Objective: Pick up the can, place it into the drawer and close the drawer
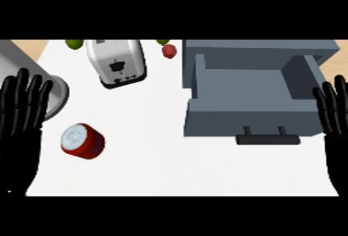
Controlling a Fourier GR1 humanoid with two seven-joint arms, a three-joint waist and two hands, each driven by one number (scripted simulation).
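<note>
A red can (82, 140) with a silver lid stands upright on the white counter (163, 156) at the lower left. At the right stands a grey drawer (252, 90), pulled open toward me, its inside bare and its dark handle (267, 138) at the front. My left hand (20, 120) rests open at the left edge, fingers up, a little to the left of the can. My right hand (334, 115) rests open at the right edge, fingers up, beside the drawer's right wall. Neither hand touches anything.
A silver toaster (117, 61) stands at the back, left of the drawer. A red fruit (169, 50) and a green one (74, 44) lie near the counter's far edge. A grey round pot (54, 90) shows partly behind my left hand.
</note>
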